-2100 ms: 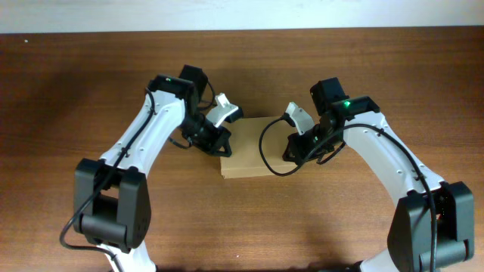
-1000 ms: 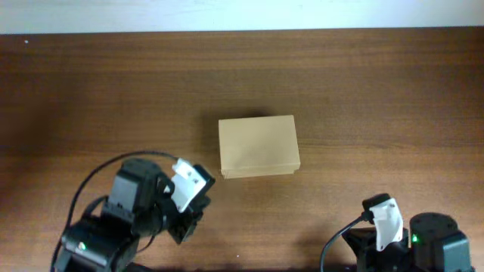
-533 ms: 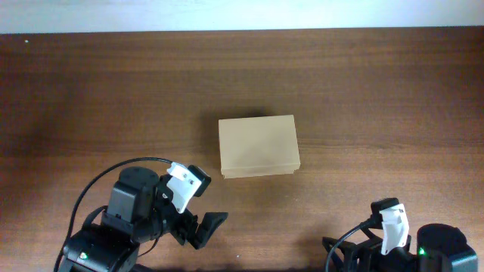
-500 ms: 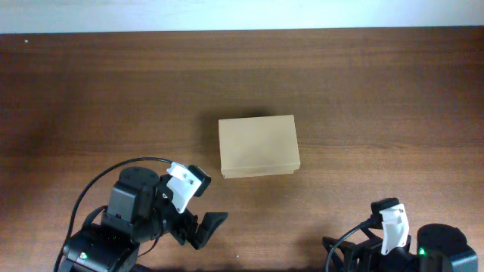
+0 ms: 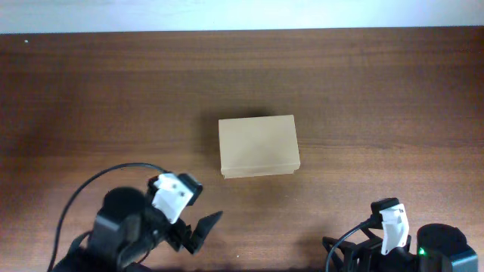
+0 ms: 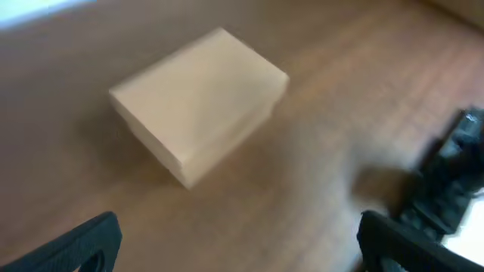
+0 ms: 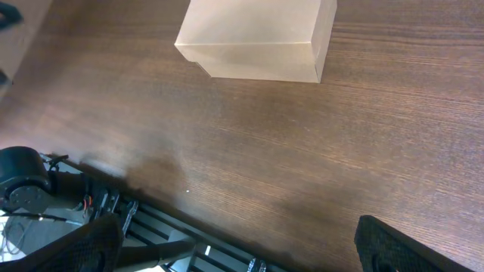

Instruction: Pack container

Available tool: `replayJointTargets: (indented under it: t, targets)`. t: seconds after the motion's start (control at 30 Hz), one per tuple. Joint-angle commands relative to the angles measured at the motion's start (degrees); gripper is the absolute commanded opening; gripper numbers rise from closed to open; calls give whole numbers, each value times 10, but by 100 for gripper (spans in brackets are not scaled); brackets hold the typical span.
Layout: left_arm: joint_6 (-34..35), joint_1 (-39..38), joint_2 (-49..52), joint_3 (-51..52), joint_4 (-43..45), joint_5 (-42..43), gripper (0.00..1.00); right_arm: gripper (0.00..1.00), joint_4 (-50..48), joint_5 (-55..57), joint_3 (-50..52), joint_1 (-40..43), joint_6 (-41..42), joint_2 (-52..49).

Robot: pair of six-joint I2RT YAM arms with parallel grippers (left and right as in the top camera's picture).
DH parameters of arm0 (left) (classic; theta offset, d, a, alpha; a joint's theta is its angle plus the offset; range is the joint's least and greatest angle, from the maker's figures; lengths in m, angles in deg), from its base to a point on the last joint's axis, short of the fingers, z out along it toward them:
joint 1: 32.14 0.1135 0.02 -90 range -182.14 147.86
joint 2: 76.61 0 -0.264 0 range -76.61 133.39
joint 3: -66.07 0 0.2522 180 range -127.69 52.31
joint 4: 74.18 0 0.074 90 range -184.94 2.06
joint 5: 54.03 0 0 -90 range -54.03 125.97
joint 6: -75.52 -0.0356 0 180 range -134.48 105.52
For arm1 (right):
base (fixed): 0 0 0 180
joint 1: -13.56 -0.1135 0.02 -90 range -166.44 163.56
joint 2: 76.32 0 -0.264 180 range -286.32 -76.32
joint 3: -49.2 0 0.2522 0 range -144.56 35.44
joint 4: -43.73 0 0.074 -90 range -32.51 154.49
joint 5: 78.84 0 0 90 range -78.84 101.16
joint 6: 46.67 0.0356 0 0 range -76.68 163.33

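Observation:
The container [image 5: 258,146] is a small tan cardboard box with its flap lid down, sitting mid-table. It shows from the side in the left wrist view as the container [image 6: 198,98] and near the top of the right wrist view as the container [image 7: 257,38]. My left gripper [image 6: 242,249] hovers well short of it, open, with only bare wood between its black fingers [image 6: 85,243]. In the overhead view the left gripper [image 5: 200,229] is at the front left. My right gripper [image 7: 242,253] is open too and holds nothing, back over the table's front edge.
The dark wooden table [image 5: 363,113] runs to a pale wall [image 5: 242,13] at the back. A black metal frame with cables [image 7: 181,242] sits below the table's front edge. The right arm [image 5: 393,238] crouches at the front right, also seen as the right arm [image 6: 454,174].
Both grippers have gone from shut to open. The left arm has moved up and back toward the front left edge; the right arm pulled well back and up toward the front right. The container has not moved.

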State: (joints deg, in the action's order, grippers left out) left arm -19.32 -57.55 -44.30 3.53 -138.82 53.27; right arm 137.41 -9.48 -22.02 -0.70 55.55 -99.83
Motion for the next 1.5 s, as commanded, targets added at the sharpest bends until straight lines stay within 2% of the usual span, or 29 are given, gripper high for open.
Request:
replayJointTargets:
  t: [0.0,0.27,0.47,0.77,1.47]
  targets:
    - [5,14,-48,27,21,-67,99,99,-2,-5,1,-3,5,2]
    - [11,96,-229,244,156,-60,99,99,-2,-5,1,-3,5,2]
    - [42,125,-296,333,170,-59,99,99,-2,-5,1,-3,5,2]
    - [47,132,-320,391,170,-56,99,99,-2,-5,1,-3,5,2]
    - [46,132,-320,392,160,-72,99,99,-2,-5,1,-3,5,2]
